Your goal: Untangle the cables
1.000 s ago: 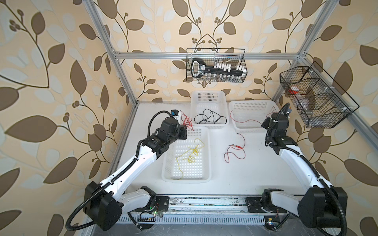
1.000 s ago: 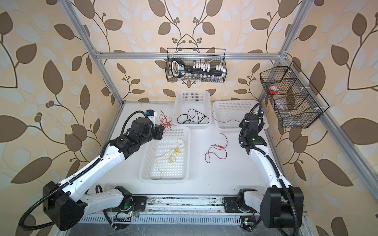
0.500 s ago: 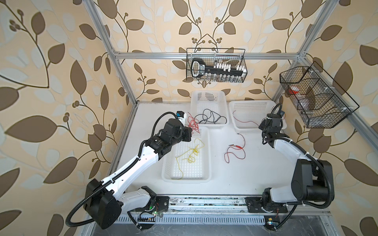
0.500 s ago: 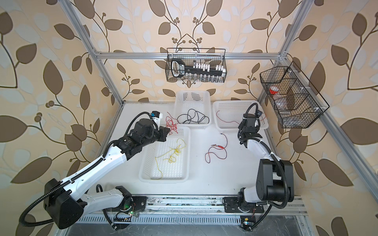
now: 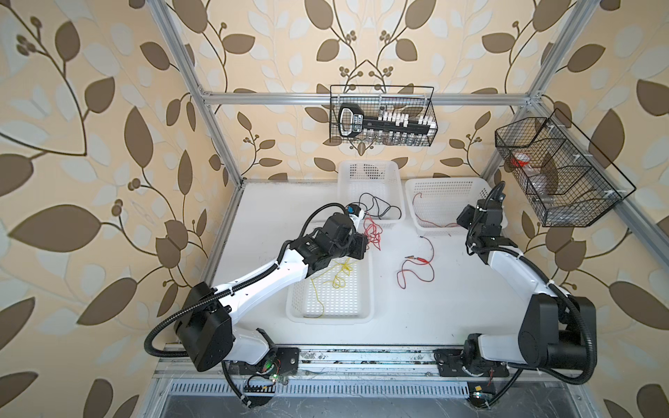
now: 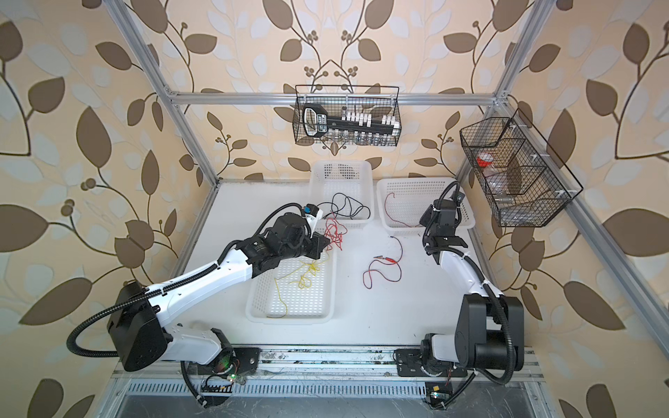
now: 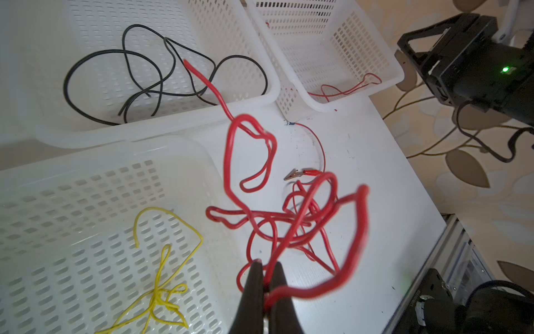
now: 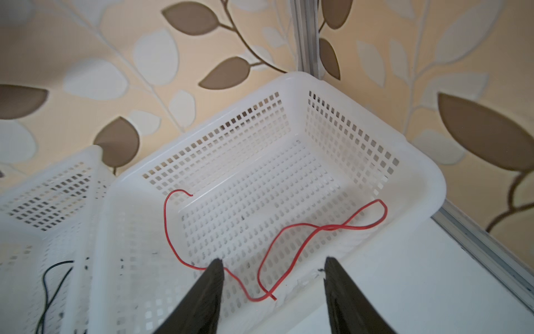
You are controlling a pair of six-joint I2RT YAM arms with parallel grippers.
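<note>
White table [image 7: 361, 138]; left fingers [image 7: 255, 289] pinch the tangled red cable [image 7: 362, 219].

We see a thick red cable [image 7: 248, 217] looped over itself in a loose tangle. It is pinched between the left fingers [image 7: 254, 286] and hangs above the bench [image 5: 452, 307]. Below it, a thin red lead with small metal clips [image 7: 312, 172] lies slack on the bench. A black cable [image 7: 95, 54] sprawls in open loops inside the rear middle basket [image 7: 115, 136]. A yellow cable [image 7: 160, 274], knotted at its middle, rests in the near basket [image 7: 86, 162]. A thin red wire [image 8: 326, 227] lies curled in the rear right basket [image 8: 419, 162].
</note>
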